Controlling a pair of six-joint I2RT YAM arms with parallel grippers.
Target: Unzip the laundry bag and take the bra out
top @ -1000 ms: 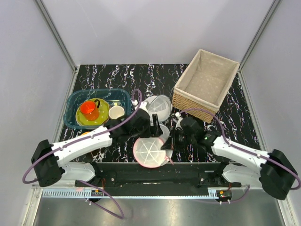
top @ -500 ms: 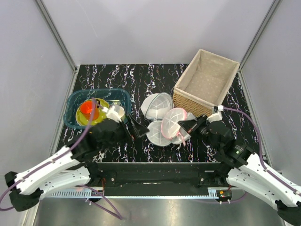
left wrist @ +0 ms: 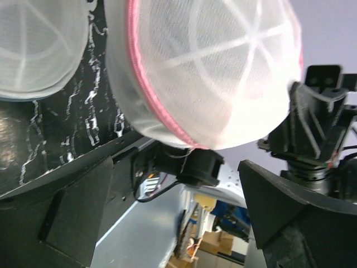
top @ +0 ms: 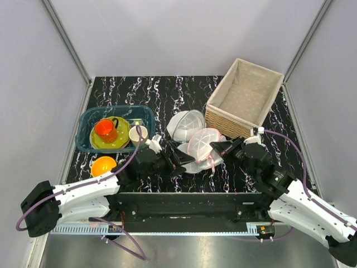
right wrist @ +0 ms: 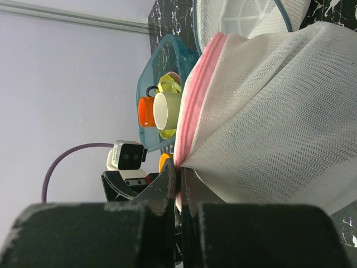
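Black marbled tabletop (top: 139, 92), teal bin (top: 146, 114) of dishes at far left. Left gripper (top: 186, 159) next, fingers spread wide, tips just beside the laundry bag (top: 205, 139) at mid-table. Right gripper (top: 219, 147) is pinched tight on the bag's pink rim, wicker basket (top: 223, 124) just behind.

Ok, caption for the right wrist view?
Right gripper pinches the pink rim of the laundry bag, teal bin behind.

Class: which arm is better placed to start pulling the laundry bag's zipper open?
Right. The right gripper is shut on the pink zipper edge of the laundry bag; the left gripper is open, holding nothing.
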